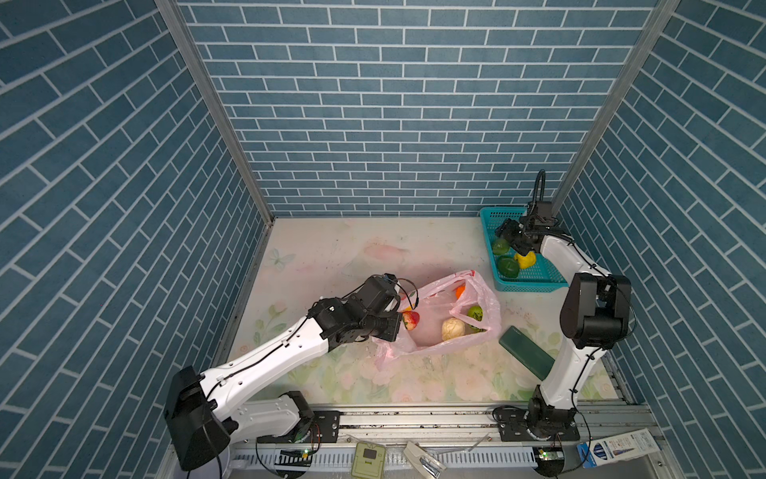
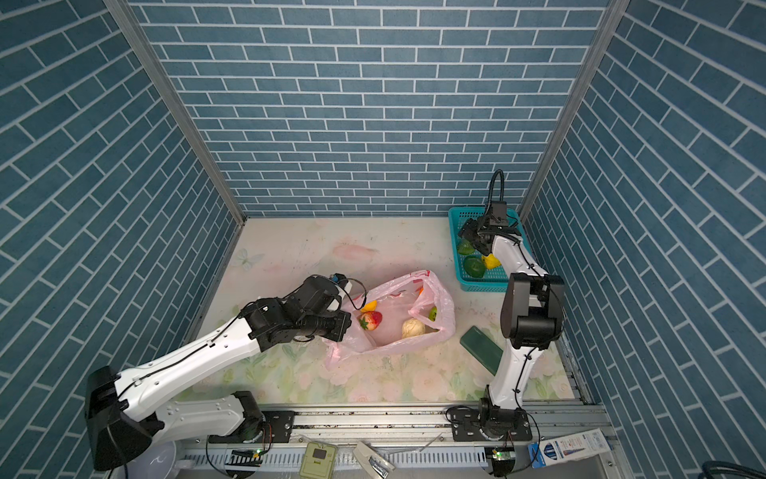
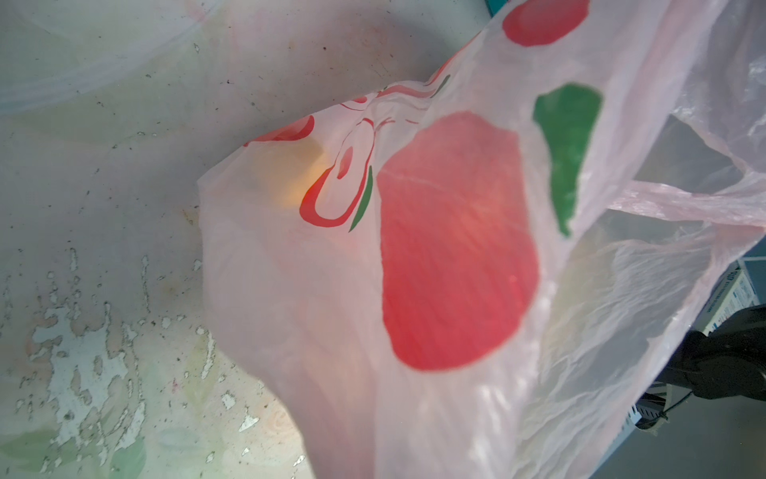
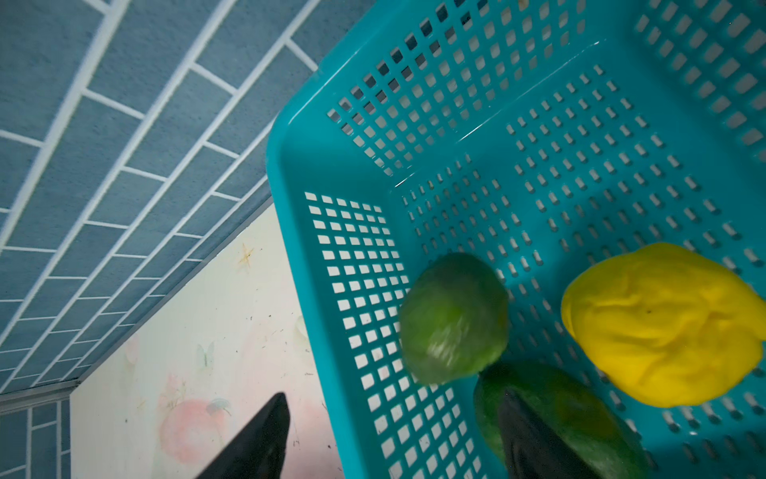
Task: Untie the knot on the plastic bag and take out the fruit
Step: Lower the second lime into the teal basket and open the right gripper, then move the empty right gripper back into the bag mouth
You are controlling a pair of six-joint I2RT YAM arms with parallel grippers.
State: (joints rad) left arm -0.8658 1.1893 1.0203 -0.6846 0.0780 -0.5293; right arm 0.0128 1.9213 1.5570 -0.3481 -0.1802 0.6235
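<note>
The plastic bag (image 1: 439, 346) is seen lying at the middle of the tabletop (image 1: 331, 257), with its mouth spread open upward and its handle loops apart. Five pieces of fruit are shown inside it. A red fruit (image 1: 411, 320) and a yellow-orange fruit (image 2: 369, 306) lie at the left wall, a cream-white fruit (image 1: 452, 329) lies near the middle, and a green fruit (image 1: 475, 313) and an orange fruit (image 1: 460, 291) lie toward the right.

The bag's left rim is gripped by the left fingers (image 1: 393, 322), which are fully closed. They are hidden under the wrist in both top views. The left wrist view is filled by the bag's film and its printed red apples (image 3: 456, 240).

The right fingers (image 1: 514, 240) are held well apart from the bag, over the teal basket (image 1: 534, 286) in the far right corner. They are spread wide and nothing is held between them. In the right wrist view one fingertip (image 4: 257, 439) is seen over the tabletop outside the basket wall, and the other over a dark green fruit (image 4: 580, 414). A light green fruit (image 4: 454, 317), blurred, and a yellow fruit (image 4: 667, 323) are also seen in the basket.

A dark green flat block (image 1: 525, 351) is laid on the tabletop between the bag and the right arm.
</note>
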